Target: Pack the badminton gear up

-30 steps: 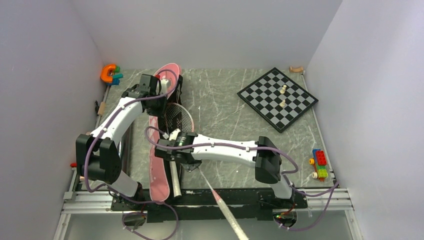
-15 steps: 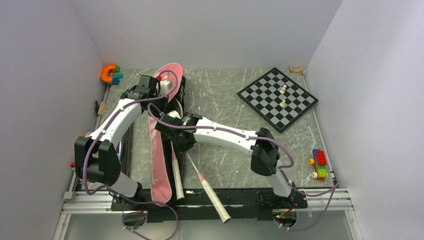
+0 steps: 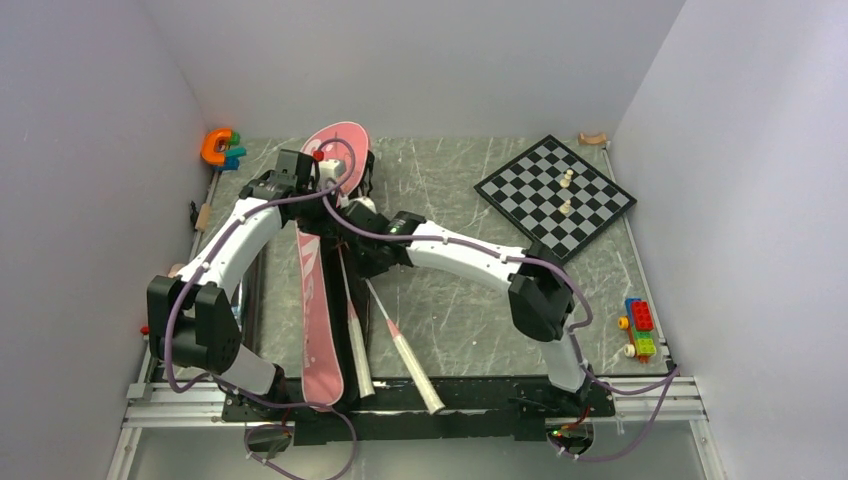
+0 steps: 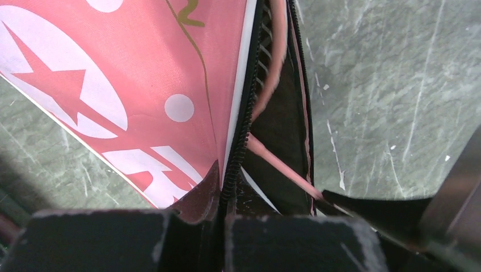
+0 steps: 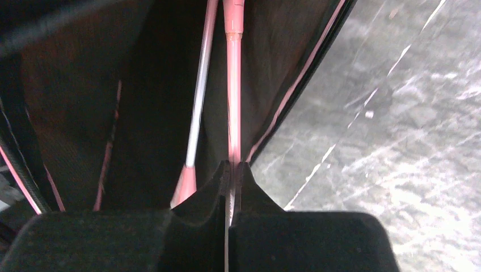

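Observation:
The pink racket bag (image 3: 318, 300) lies lengthwise at the left of the table, its right long side open. My left gripper (image 3: 335, 195) is shut on the zipper edge (image 4: 245, 122) of the bag's upper flap (image 4: 113, 85), holding the mouth apart. My right gripper (image 3: 362, 262) is shut on the thin pink shaft (image 5: 233, 85) of one racket, whose head is hidden inside the bag's dark interior; its white handle (image 3: 415, 372) trails toward the near edge. A second racket's shaft (image 5: 198, 102) lies beside it, with its handle (image 3: 357, 355) sticking out along the bag.
A black-and-white chessboard (image 3: 555, 197) with pale pieces sits at the back right. An orange C-shaped toy (image 3: 218, 147) is in the back left corner. A coloured brick toy (image 3: 640, 328) lies by the right wall, and a small wooden piece (image 3: 593, 139) lies at the far right corner.
My right gripper has carried the racket away from the near edge and up toward the bag's mouth, so the head has gone inside. The left gripper stays on the flap.

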Tool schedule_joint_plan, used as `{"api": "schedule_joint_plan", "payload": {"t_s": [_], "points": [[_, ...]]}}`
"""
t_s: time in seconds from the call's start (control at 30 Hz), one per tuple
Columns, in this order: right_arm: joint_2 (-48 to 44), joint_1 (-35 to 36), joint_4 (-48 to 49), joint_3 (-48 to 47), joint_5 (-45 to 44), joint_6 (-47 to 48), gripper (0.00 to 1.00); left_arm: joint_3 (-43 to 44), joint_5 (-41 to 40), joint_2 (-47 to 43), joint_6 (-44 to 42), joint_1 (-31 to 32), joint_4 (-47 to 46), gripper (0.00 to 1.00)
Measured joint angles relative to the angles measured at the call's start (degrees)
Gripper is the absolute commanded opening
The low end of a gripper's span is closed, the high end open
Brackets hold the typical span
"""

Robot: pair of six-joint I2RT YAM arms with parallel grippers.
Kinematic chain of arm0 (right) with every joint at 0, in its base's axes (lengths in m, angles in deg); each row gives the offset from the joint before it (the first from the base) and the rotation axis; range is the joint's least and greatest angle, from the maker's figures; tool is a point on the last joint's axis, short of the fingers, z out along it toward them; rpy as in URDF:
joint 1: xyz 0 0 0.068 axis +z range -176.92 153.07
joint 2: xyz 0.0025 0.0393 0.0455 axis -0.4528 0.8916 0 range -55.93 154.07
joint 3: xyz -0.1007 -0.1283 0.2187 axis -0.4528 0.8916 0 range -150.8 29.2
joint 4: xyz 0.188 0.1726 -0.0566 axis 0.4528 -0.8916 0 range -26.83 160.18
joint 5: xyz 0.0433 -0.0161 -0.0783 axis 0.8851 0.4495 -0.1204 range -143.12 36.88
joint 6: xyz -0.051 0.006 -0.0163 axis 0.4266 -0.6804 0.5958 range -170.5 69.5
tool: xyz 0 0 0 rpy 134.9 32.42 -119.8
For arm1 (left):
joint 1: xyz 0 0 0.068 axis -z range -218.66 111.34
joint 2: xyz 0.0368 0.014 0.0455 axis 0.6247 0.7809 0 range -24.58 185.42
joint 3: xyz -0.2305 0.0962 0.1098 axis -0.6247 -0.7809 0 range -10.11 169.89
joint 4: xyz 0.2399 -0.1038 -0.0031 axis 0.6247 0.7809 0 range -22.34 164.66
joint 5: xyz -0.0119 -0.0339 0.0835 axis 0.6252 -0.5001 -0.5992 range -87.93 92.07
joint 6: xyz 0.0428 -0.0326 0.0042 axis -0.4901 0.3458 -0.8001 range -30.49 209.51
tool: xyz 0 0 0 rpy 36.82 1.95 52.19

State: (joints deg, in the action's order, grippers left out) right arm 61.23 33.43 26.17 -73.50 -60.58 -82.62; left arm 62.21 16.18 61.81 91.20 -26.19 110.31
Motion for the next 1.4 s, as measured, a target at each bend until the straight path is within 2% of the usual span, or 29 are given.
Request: {"api": "schedule_joint_plan", "payload": {"t_s": [0.2,0.4,0.83,0.87,0.93,1.03,1.23,1.4], "points": [[-4.81,-5.2,11.8,7.37,4.85,-3.52,0.0,0.0,2.16,-0.33,-0.04,0.2,-0.04,0.0],[-6.1,-7.48,20.22,11.63,8.96,-8.11,0.0,0.0,2.84,-0.33,-0.15,0.22,0.04,0.0],[-6.23,-8.04,31.71,16.0,5.84,-18.53,0.0,0.0,6.4,-1.55,-0.42,1.05,0.0,0.0],[-6.16,-8.04,32.24,16.0,5.9,-18.73,0.01,0.0,6.62,-1.77,-0.48,1.07,0.02,0.0],[-5.99,-8.04,33.16,16.0,6.38,-19.08,0.21,0.0,6.86,-2.21,-0.59,1.09,0.02,0.0],[-5.25,-8.02,34.34,15.98,6.95,-19.47,0.33,0.0,7.08,-2.56,-0.59,1.09,0.13,0.0],[-4.9,-8.35,34.07,15.98,7.87,-19.41,0.47,0.0,7.63,-2.56,-0.61,1.27,1.64,0.0],[-5.01,-8.76,33.31,15.98,8.22,-18.99,0.51,0.0,7.61,-2.56,-0.59,1.27,1.75,0.0]]}}
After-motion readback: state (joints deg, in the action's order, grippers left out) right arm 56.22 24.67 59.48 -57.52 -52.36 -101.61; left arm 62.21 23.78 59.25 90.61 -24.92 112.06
